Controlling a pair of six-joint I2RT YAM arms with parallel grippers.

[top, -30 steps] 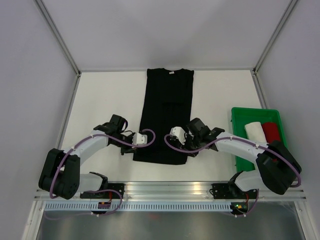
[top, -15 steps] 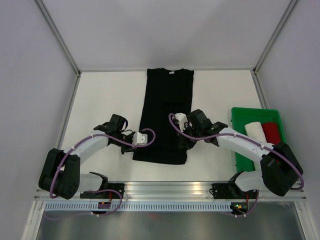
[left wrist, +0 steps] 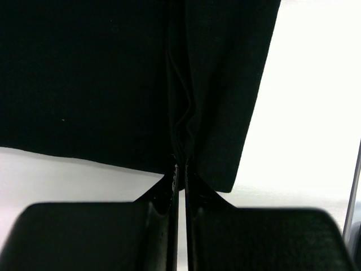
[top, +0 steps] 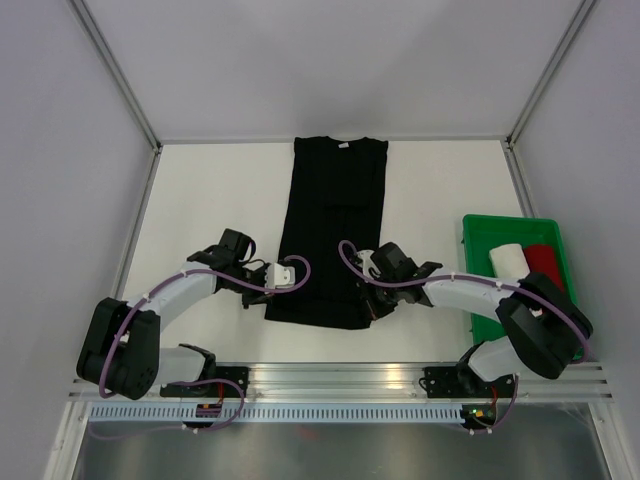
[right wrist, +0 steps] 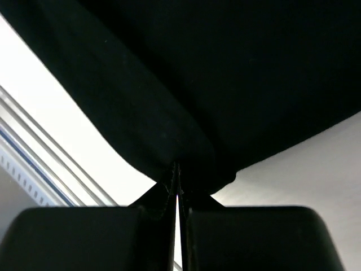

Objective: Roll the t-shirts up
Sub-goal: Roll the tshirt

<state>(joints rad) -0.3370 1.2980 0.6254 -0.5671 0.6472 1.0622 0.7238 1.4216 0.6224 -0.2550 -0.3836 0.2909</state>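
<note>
A black t-shirt (top: 333, 225) lies folded into a long strip on the white table, its collar with a small white label at the far end. My left gripper (top: 283, 287) is shut on the near left corner of the hem; the pinched cloth shows in the left wrist view (left wrist: 181, 164). My right gripper (top: 372, 302) is shut on the near right corner of the hem, seen in the right wrist view (right wrist: 178, 172). A white cloth roll (top: 511, 263) and a red cloth roll (top: 543, 262) lie in the green bin.
The green bin (top: 474, 283) stands at the right side of the table. An aluminium rail (top: 340, 378) runs along the near edge. Metal frame posts rise at both far corners.
My right gripper has swung from the shirt's middle right down to the near right hem corner and closed on it. The left gripper has stayed on the left corner.
</note>
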